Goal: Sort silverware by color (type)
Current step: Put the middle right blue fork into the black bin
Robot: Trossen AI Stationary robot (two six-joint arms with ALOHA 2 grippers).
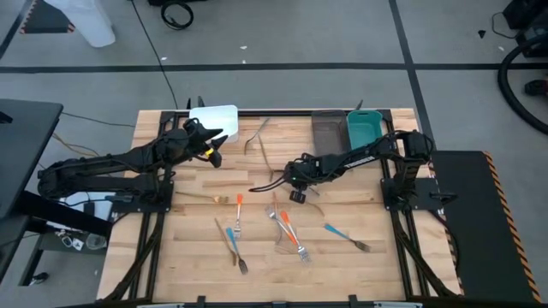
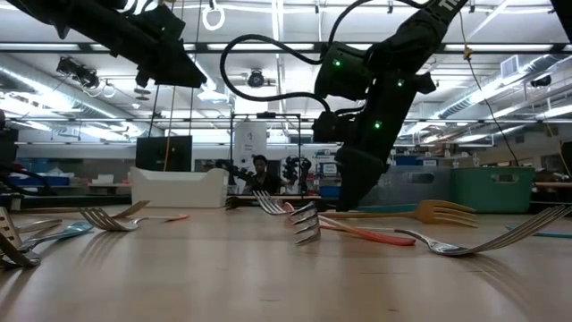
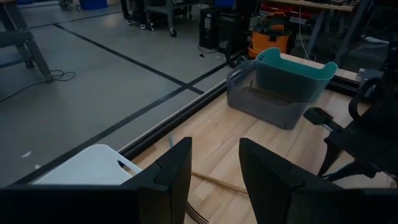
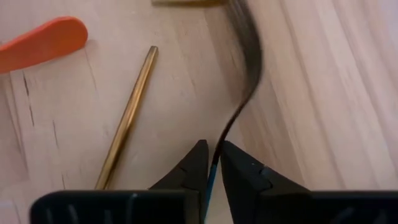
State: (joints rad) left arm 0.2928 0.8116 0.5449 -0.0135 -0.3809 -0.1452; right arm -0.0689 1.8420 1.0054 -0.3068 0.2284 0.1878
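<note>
Where the table edge lies closest to the low camera, the listing starts and runs outward.

Near forks: an orange-handled fork (image 2: 357, 232) and a grey metal fork (image 2: 487, 237) lie flat on the wooden table (image 1: 360, 265), tines toward the low camera.

Front scatter: blue-handled forks (image 1: 347, 237) and orange-handled ones (image 1: 291, 235) lie loose across the table's front half.

Right gripper (image 4: 210, 163): reaching in from the right side toward the table's middle, wrist bent downward, fingers clenched on a thin dark utensil (image 4: 239, 93) with a blue handle showing between them; a gold handle (image 4: 124, 124) and an orange handle tip (image 4: 43, 40) lie on the wood beside it.

Left gripper (image 3: 214, 171): stretched from the left side toward the back, raised over the table by the white bin (image 1: 218, 120), fingers parted and holding nothing.

Far edge: grey bin (image 1: 328, 128) and teal bin (image 1: 364, 128) stand touching side by side; a gold fork (image 1: 254, 135) lies between them and the white bin.
</note>
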